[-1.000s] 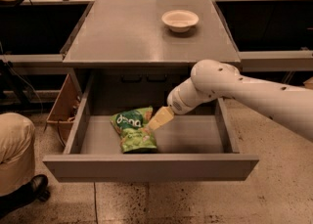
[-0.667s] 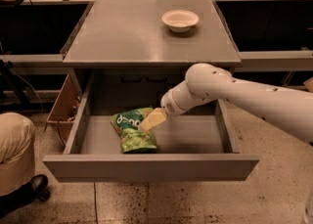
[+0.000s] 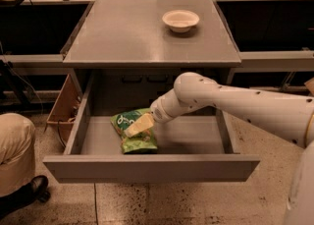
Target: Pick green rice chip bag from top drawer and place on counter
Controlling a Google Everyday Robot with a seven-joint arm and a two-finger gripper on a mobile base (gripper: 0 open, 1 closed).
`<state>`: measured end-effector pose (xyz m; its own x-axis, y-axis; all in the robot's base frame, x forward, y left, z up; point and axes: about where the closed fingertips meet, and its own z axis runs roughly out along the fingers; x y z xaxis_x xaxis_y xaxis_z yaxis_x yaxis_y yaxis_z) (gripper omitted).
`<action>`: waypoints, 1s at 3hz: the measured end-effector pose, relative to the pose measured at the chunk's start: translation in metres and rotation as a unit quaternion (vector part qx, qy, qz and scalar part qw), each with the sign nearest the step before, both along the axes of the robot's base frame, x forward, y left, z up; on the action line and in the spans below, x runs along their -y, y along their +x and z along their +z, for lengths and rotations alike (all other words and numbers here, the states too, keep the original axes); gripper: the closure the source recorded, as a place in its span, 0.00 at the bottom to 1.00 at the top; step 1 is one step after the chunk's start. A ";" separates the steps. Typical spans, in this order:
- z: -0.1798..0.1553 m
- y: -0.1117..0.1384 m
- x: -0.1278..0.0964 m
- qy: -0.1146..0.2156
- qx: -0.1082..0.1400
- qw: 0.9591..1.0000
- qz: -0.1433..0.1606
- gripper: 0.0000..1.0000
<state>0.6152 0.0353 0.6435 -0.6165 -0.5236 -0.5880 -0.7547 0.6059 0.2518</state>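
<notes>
Gripper [image 3: 139,125]: pale, at the tip of my white arm [image 3: 235,103], down inside the top drawer [image 3: 147,168], over the upper part of the green rice chip bag [image 3: 140,143]
Grip state: I cannot tell from my view
Green rice chip bag: flat on the drawer floor, left of centre, near the front panel
Top drawer: open, below the worktop [image 3: 127,32]
Worktop: I see one white bowl [image 3: 180,20], far right part
Left of drawer: brown wooden box [image 3: 61,108]

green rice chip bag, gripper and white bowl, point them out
green rice chip bag [image 3: 142,143]: camera view, lower half
gripper [image 3: 133,129]: camera view, tip, over the bag
white bowl [image 3: 180,26]: camera view, front wall
</notes>
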 end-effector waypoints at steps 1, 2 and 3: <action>-0.001 -0.007 -0.021 0.006 -0.025 1.000 -0.010 0.00; -0.002 -0.014 -0.034 0.009 -0.039 0.999 -0.010 0.00; -0.013 -0.018 -0.037 0.016 -0.051 0.998 -0.017 0.00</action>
